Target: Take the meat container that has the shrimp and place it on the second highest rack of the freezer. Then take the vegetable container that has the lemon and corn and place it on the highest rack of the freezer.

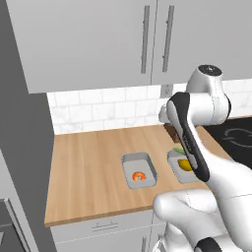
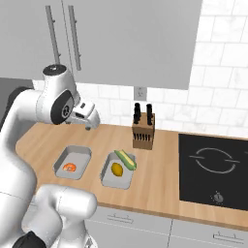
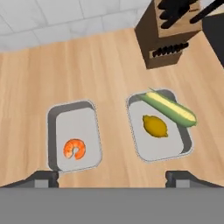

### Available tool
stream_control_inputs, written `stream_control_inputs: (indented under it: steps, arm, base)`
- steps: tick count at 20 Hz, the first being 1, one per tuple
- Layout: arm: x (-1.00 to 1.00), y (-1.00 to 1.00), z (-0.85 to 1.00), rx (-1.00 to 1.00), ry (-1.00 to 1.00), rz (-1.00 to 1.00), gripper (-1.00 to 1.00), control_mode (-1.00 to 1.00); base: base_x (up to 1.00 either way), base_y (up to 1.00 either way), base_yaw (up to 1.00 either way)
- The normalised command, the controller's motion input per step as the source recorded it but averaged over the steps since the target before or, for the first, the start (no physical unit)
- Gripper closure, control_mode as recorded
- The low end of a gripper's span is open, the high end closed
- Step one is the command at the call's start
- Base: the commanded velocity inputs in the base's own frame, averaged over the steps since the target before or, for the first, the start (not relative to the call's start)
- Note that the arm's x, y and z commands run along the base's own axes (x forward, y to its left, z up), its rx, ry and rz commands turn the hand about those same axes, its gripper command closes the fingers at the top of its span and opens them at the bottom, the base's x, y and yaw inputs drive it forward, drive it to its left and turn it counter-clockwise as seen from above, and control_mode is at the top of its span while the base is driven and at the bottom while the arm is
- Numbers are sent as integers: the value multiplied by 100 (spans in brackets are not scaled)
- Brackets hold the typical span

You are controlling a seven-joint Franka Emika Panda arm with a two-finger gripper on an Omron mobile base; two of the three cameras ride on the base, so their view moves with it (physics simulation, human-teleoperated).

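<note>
Wooden bench (image 3: 100,65), carrying two grey trays side by side, a narrow strip of bare wood between them.

Meat container (image 3: 75,135): shallow grey rectangular tray with rounded corners, to the left in the hand view. It holds the shrimp (image 3: 74,148), a small curled orange-pink piece lying in the near half of the tray, far smaller than the tray floor. The same tray appears in the right base view (image 2: 72,162) and in the left base view (image 1: 139,170).

Vegetable container (image 3: 159,127): matching grey tray, to the right in the hand view. It holds the lemon (image 3: 155,127), yellow and oval, near the middle of the floor, and the corn (image 3: 168,107), a green-husked cob with pale yellow kernels showing, lying slantwise across the far end with its tip passing over the rim.

Tool (image 3: 111,177): two dark finger tips at the lower edge of the hand view, set wide apart, nothing between them. It hangs above the bench, clear of both trays; the meat container lies ahead of the left tip, the vegetable container ahead of the right tip.

Knife block (image 3: 168,35): brown wood with black handles, standing behind the vegetable container near the white tiled wall (image 3: 65,17).

Black cooktop (image 2: 213,169): set in the bench to the right, well apart from the trays.
</note>
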Motion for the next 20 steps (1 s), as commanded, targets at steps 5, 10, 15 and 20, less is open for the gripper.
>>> stream_control_inputs:
  steps: [5, 10, 15, 20]
  arm:
    - [-51, -30, -57, 12, -4, -45, -100, -100]
    - [-13, -52, -38, 15, 0, -45, -100, -100]
    - [-1, -57, -36, 10, 0, -36, -100, -100]
    - [-11, -66, -39, 14, 1, -24, -100, -100]
  base:
    - [0, 0, 0]
    - [0, 0, 0]
    - [0, 0, 0]
    - [0, 0, 0]
